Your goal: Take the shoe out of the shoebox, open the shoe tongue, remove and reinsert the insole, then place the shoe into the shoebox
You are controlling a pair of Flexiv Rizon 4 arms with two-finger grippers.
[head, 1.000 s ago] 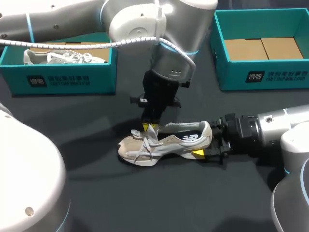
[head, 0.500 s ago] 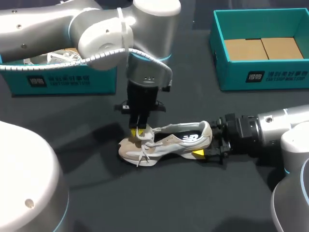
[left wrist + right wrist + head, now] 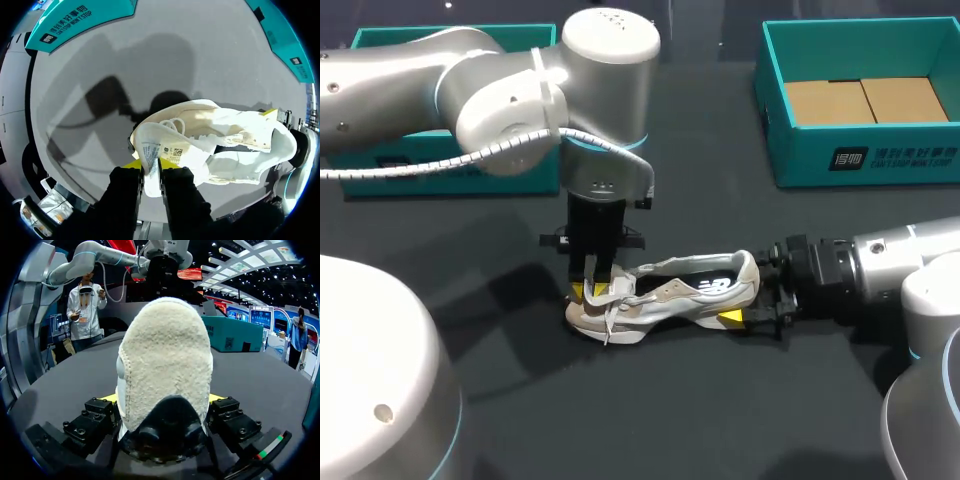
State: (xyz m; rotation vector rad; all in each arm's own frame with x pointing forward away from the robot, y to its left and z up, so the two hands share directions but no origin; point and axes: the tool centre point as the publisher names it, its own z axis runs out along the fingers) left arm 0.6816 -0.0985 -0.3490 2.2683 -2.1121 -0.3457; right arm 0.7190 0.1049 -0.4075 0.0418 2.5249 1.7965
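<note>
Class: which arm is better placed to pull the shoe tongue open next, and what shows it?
Left, probably. The left gripper is shut on the tongue, reaching down from above the shoe. The right gripper is shut on the heel from the side, likely steadying it.

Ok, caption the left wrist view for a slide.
Left gripper shut on the tongue of the shoe lying on the dark table.
</note>
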